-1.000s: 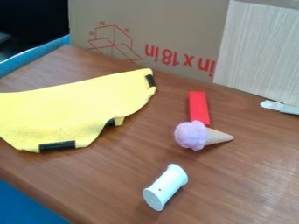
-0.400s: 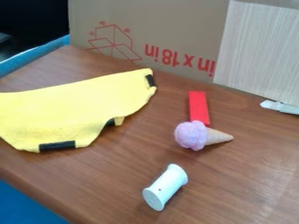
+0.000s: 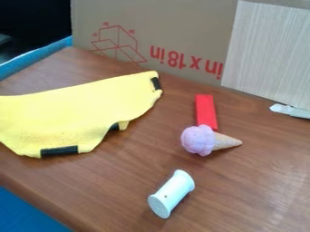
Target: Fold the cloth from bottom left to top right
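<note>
The yellow cloth [image 3: 72, 113] lies on the left part of the brown table, running from the left edge of the view up to a narrower end at upper right. Black patches show at its upper right end, on its lower right side and along its bottom edge. Its right side has an uneven outline, with a small flap beside the middle black patch. The cloth's left end is cut off by the view's edge.
Right of the cloth lie a red block [image 3: 205, 111] and a toy ice cream cone [image 3: 198, 140] touching its near end. A white spool [image 3: 171, 194] lies nearer the front. Behind stand a cardboard box [image 3: 176, 27] and a pale panel [image 3: 272, 50]; a whitish object [image 3: 290, 110] is at right.
</note>
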Tool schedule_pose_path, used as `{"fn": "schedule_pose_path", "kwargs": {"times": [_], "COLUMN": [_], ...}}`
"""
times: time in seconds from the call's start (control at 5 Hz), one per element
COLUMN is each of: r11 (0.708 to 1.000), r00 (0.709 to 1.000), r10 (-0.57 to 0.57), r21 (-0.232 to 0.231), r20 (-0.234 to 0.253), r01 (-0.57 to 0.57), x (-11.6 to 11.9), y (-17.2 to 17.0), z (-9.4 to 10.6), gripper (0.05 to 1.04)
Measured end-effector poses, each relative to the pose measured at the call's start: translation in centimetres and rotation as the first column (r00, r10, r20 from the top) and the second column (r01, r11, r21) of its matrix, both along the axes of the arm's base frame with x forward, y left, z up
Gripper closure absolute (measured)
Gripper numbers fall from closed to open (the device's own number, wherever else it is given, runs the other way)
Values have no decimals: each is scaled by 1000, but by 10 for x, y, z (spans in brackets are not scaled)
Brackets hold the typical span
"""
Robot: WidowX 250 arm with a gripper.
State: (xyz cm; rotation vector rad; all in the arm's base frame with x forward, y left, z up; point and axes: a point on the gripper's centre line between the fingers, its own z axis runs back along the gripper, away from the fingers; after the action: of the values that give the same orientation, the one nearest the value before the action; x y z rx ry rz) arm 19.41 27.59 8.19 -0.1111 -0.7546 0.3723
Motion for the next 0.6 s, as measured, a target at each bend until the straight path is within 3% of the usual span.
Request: {"fn": "schedule_pose_path", "kwargs": {"times": [0.2,0.4,0.6], "r11": [1000,1000,996], "r00": [1000,1000,999], "r10": [11,15,25], "r21": [4,-20,-80], "r20": [-2,-9,-28], "r01": [-11,-16,-28], "x": [8,12,20], "y": [-3,-8,-24], "z": [-3,-2,11], "gripper": [654,887,1000]}}
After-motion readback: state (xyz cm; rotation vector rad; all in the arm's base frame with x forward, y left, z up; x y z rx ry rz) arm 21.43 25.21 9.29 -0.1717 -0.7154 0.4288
